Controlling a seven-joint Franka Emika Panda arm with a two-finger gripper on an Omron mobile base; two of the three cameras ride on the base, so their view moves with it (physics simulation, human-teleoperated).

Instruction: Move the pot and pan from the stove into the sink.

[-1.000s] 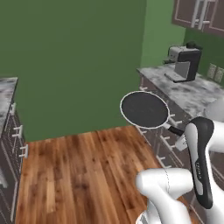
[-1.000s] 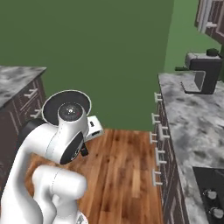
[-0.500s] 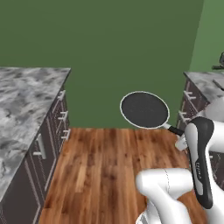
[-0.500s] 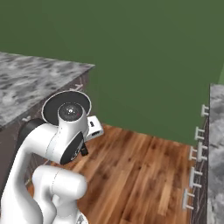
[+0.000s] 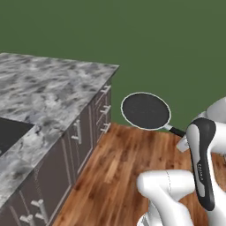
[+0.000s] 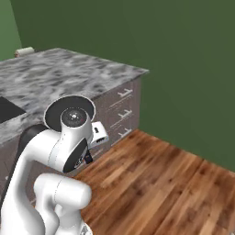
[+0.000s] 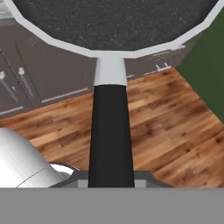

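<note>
I have the pan [image 5: 146, 111] up in the air, carried out in front of the arm over the wooden floor [image 5: 132, 163], clear of the grey marbled counter [image 5: 48, 95] to its left. I judge it is held this high and this far out so that it stays level and cannot clip the counter edge or the drawer fronts [image 5: 102, 110] while the base drives; the sink [image 5: 11, 132] shows as a dark recessed patch at the near left of that counter, so the pan is well apart from where it has to go. In the hand view the long black handle [image 7: 111, 135] runs straight down the middle toward the gripper [image 7: 111, 181], which tells me the hold is far back on the handle, with the whole dish cantilevered ahead. The fingers themselves are hidden at the bottom of that view, so I cannot tell from the pictures how they sit, though the pan hanging level on nothing else suggests to me they are clamped on the handle. The pan is flat and round, with a speckled black cooking face, a thin pale rim and a short silver neck where handle meets dish. It looks empty. From the right base view its dish [image 6: 62, 105] peeks out behind the arm's round joint.
</note>
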